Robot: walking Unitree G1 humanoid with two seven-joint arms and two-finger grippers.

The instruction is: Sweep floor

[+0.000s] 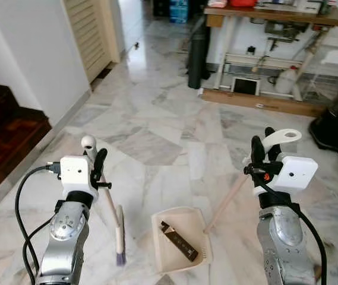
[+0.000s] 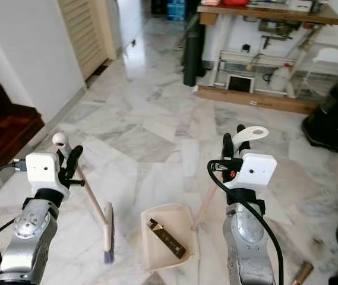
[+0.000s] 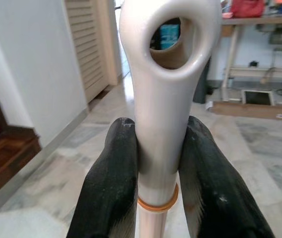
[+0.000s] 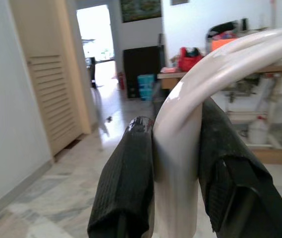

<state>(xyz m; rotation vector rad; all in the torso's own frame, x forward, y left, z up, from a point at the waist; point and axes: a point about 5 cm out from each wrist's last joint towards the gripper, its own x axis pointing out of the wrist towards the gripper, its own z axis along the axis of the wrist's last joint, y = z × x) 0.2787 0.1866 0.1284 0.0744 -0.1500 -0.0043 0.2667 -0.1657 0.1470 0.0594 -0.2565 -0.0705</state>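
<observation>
Below the left gripper (image 1: pixel 95 159), which squeezes the broom (image 1: pixel 120 237), and the right gripper (image 1: pixel 262 148), which squeezes the dustpan (image 1: pixel 179 236), the brush should push dirt slowly in.

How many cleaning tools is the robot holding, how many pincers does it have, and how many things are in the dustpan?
Brooms: 1, the broom in the left pincer
Dustpans: 1, the dustpan held by the right pincer
Pincers: 2
Things in the dustpan: 1, a dark brown strip
Total: 5
</observation>
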